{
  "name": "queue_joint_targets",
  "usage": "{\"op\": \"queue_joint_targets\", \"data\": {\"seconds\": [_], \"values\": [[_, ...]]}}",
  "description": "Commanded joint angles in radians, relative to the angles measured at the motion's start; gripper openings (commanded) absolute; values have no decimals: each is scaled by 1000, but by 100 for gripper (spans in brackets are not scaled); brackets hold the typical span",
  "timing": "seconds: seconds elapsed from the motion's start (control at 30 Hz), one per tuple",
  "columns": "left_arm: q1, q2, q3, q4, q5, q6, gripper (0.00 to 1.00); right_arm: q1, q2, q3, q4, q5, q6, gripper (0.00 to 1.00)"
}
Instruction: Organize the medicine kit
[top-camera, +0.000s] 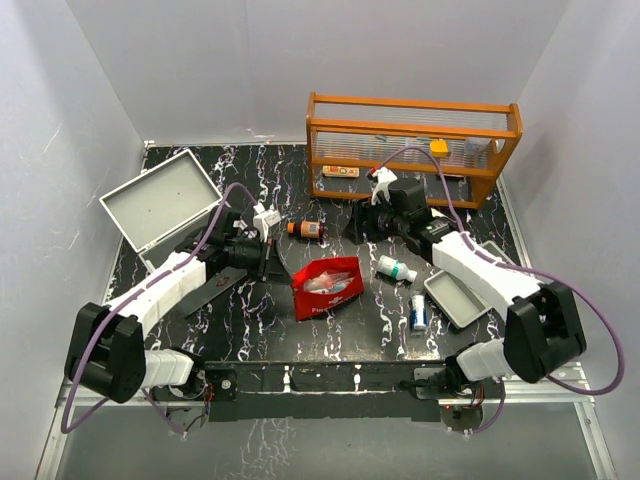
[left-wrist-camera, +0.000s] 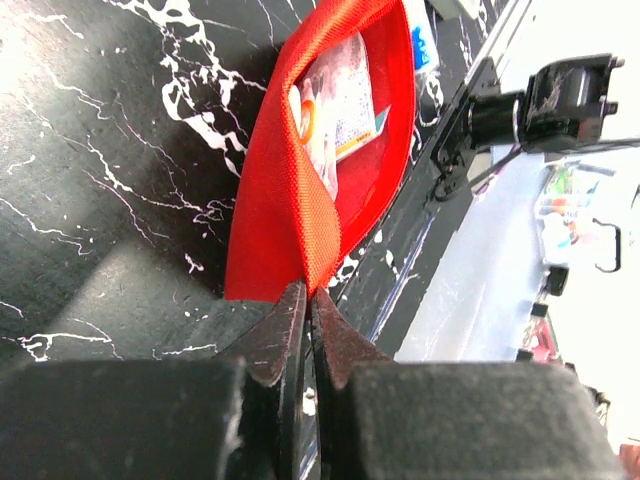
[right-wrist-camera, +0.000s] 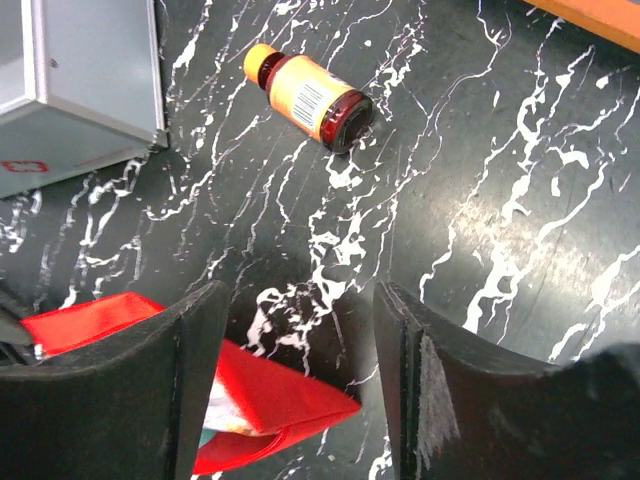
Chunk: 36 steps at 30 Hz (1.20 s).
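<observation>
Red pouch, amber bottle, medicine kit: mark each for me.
red pouch (top-camera: 326, 285), top view, middle of its fabric.
amber bottle (right-wrist-camera: 305, 96), right wrist view, its label.
medicine kit (top-camera: 160, 203), top view, bare inner panel.

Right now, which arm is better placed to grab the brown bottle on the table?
Probably right: the right hand is open with the brown bottle lying free ahead of it, while the left hand is shut on the red pouch.

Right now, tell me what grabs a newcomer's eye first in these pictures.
The open red pouch in the middle, its edge pinched by the left end effector. Next, the orange rack at the far right and the open grey medicine kit at the far left.
</observation>
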<state>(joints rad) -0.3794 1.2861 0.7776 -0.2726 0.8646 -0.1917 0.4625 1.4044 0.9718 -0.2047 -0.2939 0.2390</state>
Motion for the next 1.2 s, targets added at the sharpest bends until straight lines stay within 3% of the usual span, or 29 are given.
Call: {"op": "queue_joint_targets", "data": {"seconds": [0.0, 0.1, 0.23, 0.43, 0.87, 1.17], "values": [[5, -50, 27, 116, -35, -134, 0, 9, -101, 46, -75, 15, 86, 55], [4, -71, 19, 206, -48, -259, 0, 61, -160, 48, -115, 90, 92, 54], [4, -95, 27, 199, -123, -294, 0, 119, -206, 54, -176, 187, 133, 52], [4, -78, 3, 224, -166, -357, 0, 148, -244, -20, -202, 151, 135, 48], [4, -14, -63, 181, -163, -256, 0, 276, -55, -24, -94, 101, 140, 33], [4, -14, -63, 154, -135, -196, 0, 279, 58, 36, 27, 85, 139, 31]]}}
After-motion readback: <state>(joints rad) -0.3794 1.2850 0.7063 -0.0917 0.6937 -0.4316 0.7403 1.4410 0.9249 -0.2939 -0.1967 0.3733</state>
